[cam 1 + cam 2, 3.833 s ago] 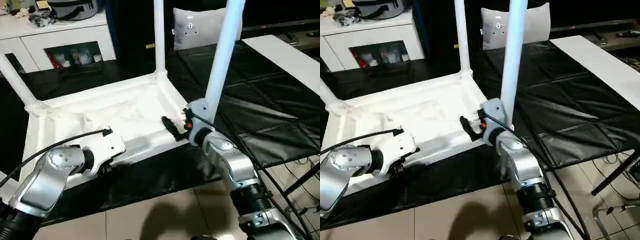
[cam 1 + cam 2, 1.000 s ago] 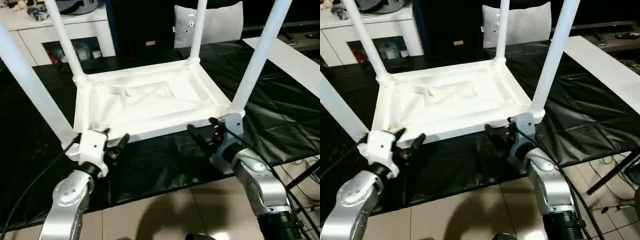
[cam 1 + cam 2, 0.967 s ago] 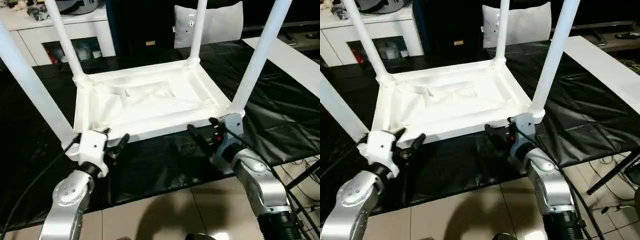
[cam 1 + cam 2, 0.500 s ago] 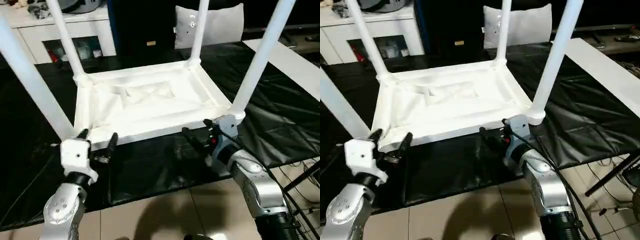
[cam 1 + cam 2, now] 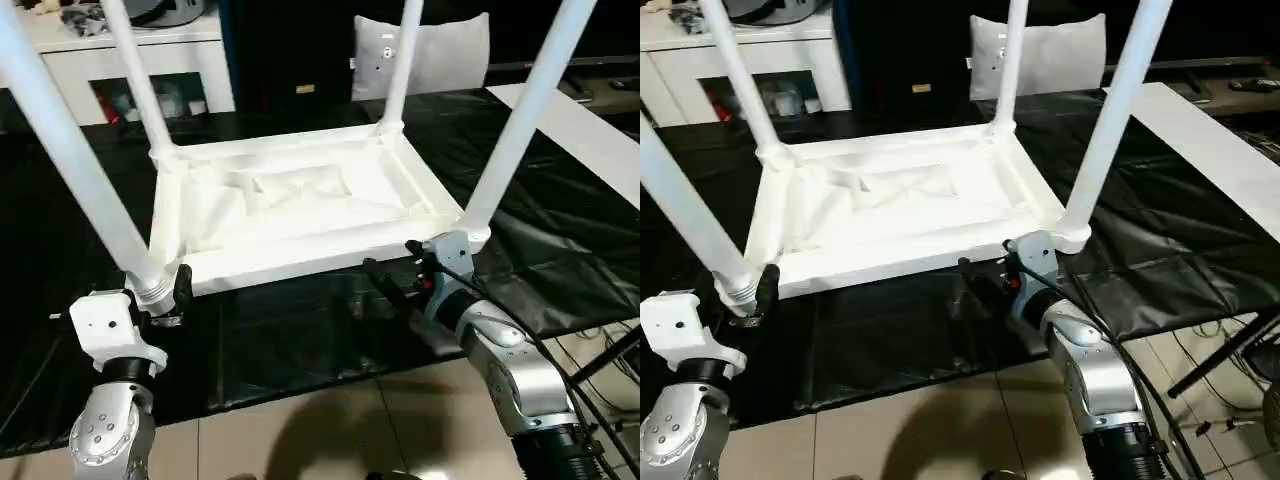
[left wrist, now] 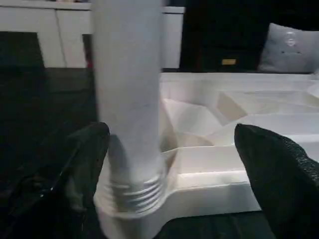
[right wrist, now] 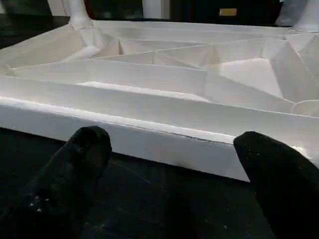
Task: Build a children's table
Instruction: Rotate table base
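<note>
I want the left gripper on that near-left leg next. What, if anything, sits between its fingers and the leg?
Nothing visible. The left gripper is open with the near-left leg rising right between its fingers, just above the threaded base at the corner socket.

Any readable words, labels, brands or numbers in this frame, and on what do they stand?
None can be read.
Grey cushion: a small white tag with a dark mark, too small to read.
Dark unit behind the upside-down table: a small yellow label, too blurred to read.
</note>
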Available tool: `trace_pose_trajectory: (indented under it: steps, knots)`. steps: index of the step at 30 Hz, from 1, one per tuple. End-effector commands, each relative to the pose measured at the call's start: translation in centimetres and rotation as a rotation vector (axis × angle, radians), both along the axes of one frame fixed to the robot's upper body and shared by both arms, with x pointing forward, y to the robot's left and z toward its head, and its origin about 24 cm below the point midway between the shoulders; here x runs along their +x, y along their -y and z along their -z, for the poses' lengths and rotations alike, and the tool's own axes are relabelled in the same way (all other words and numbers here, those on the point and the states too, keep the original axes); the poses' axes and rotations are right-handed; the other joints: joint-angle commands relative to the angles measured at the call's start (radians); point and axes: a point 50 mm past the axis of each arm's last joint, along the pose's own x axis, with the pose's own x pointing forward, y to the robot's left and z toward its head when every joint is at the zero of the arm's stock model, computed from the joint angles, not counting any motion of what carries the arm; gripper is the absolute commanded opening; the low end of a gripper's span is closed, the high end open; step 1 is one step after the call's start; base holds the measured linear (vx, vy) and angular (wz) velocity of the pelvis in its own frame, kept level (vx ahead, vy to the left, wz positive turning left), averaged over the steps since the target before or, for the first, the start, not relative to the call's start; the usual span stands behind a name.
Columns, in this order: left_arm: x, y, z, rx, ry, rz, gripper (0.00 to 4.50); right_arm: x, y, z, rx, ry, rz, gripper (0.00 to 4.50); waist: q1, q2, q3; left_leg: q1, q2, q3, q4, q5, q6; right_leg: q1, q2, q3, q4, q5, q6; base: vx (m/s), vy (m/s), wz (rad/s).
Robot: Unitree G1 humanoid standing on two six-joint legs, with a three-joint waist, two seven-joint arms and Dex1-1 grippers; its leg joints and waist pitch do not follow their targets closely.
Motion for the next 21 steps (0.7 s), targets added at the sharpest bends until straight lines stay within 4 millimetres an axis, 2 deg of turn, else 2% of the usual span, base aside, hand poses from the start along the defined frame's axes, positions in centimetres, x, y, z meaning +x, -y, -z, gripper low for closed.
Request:
trace_pose_trajectory:
  steps: [1,3,4,5,6,7,8,9,10,12,13,14,15,16,17,19,21]
  knots:
    - [0.2,-0.4,-0.1,0.005,0.009,-0.019,4.42,0.0,0.1,0.3,-0.016,-0.018,-0.002,4.5,-0.002,-0.001,-0.047,0.002,0.047,-0.024,-0.085,-0.344,0.029,0.038,-0.051,0.047,-0.097,-0.523,-0.025,0.0,0.0,0.0]
    - [0.7,-0.9,-0.3,0.015,0.015,-0.014,4.42,0.0,0.2,0.3,-0.022,-0.023,0.003,4.5,0.001,0.004,-0.049,0.001,0.049,-0.025,-0.086,-0.332,0.029,0.041,-0.051,0.05,-0.092,-0.483,-0.036,0.0,0.0,0.0]
    - [0.8,-1.0,-0.3,0.016,0.016,-0.013,4.42,0.0,0.3,0.3,-0.023,-0.024,0.004,4.5,0.001,0.003,-0.05,0.004,0.048,-0.023,-0.086,-0.331,0.029,0.039,-0.049,0.051,-0.09,-0.464,-0.043,0.0,0.0,0.0]
    - [1.7,-1.7,-0.5,0.024,0.021,0.001,4.42,0.2,0.5,0.5,-0.035,-0.038,0.023,4.5,0.003,0.01,-0.049,0.004,0.047,-0.024,-0.087,-0.329,0.026,0.04,-0.049,0.051,-0.088,-0.441,-0.054,0.0,0.0,0.0]
    - [2.2,-2.0,-0.6,0.027,0.021,0.008,4.42,0.2,0.6,0.6,-0.039,-0.046,0.033,4.5,0.003,0.009,-0.051,0.008,0.046,-0.024,-0.087,-0.336,0.024,0.041,-0.048,0.051,-0.084,-0.426,-0.061,0.0,0.0,0.0]
    - [2.5,-2.2,-0.7,0.029,0.021,0.009,4.42,0.3,0.7,0.7,-0.043,-0.052,0.041,4.5,0.003,0.01,-0.051,0.005,0.047,-0.025,-0.088,-0.331,0.019,0.045,-0.049,0.051,-0.081,-0.407,-0.069,0.0,0.0,0.0]
    - [3.1,-2.4,-0.8,0.028,0.016,0.019,4.42,0.3,0.8,0.8,-0.047,-0.061,0.053,4.5,0.004,0.016,-0.053,0.007,0.047,-0.026,-0.088,-0.326,0.017,0.045,-0.05,0.052,-0.079,-0.39,-0.075,0.0,0.0,0.0]
    - [4.0,-2.7,-1.1,0.04,0.012,0.038,4.42,0.4,1.0,0.9,-0.052,-0.072,0.07,4.5,0.002,0.014,-0.053,0.01,0.046,-0.024,-0.087,-0.327,0.015,0.043,-0.049,0.053,-0.078,-0.373,-0.086,0.0,0.0,0.0]
    - [4.0,-2.7,-1.1,0.04,0.012,0.038,4.42,0.4,1.0,0.9,-0.052,-0.072,0.07,4.5,0.002,0.015,-0.057,0.008,0.047,-0.025,-0.087,-0.315,0.011,0.049,-0.051,0.054,-0.071,-0.342,-0.098,0.0,0.0,0.0]
    - [4.4,-2.8,-1.3,0.05,0.016,0.048,4.42,0.4,1.1,1.0,-0.054,-0.076,0.077,4.5,0.003,0.015,-0.059,0.008,0.049,-0.023,-0.085,-0.288,0.014,0.051,-0.053,0.056,-0.065,-0.294,-0.121,0.0,0.0,0.0]
    - [4.9,-2.9,-1.4,0.048,0.011,0.068,4.42,0.5,1.2,1.1,-0.056,-0.085,0.089,4.5,0.001,0.016,-0.058,0.002,0.048,-0.023,-0.086,-0.276,0.017,0.055,-0.053,0.055,-0.063,-0.287,-0.127,0.0,0.0,0.0]
    - [5.5,-3.1,-1.6,0.056,0.009,0.084,4.42,0.6,1.5,1.3,-0.066,-0.102,0.108,4.5,0.001,0.016,-0.058,0.002,0.048,-0.023,-0.086,-0.276,0.017,0.055,-0.053,0.055,-0.063,-0.287,-0.127,0.0,0.0,0.0]
    - [6.1,-3.2,-1.7,0.055,0.004,0.098,4.42,0.7,1.7,1.4,-0.075,-0.114,0.123,4.5,0.002,0.016,-0.06,0.007,0.043,-0.02,-0.082,-0.27,0.02,0.052,-0.053,0.056,-0.063,-0.303,-0.131,0.0,0.0,0.0]
    - [6.1,-3.2,-1.7,0.055,0.004,0.098,4.42,0.7,1.7,1.4,-0.075,-0.114,0.123,4.5,0.002,0.017,-0.059,0.007,0.044,-0.021,-0.083,-0.276,0.017,0.053,-0.053,0.056,-0.063,-0.311,-0.132,0.0,0.0,0.0]
    - [6.7,-3.3,-1.9,0.051,0.001,0.118,4.42,0.9,2.0,1.6,-0.081,-0.124,0.141,4.5,0.002,0.014,-0.059,0.008,0.047,-0.021,-0.083,-0.273,0.012,0.054,-0.056,0.056,-0.064,-0.315,-0.133,0.0,0.0,0.0]
    - [7.3,-3.2,-2.1,0.041,-0.001,0.146,4.42,1.1,2.2,1.6,-0.08,-0.134,0.16,4.5,0.001,0.017,-0.06,0.009,0.046,-0.019,-0.082,-0.265,0.011,0.052,-0.055,0.057,-0.062,-0.309,-0.139,0.0,0.0,0.0]
    - [8.1,-2.8,-2.2,-0.003,-0.024,0.259,4.42,1.9,2.8,1.7,-0.073,-0.151,0.192,4.5,-0.001,0.017,-0.058,0.012,0.045,-0.018,-0.081,-0.285,0.005,0.05,-0.056,0.057,-0.064,-0.332,-0.143,0.0,0.0,0.0]
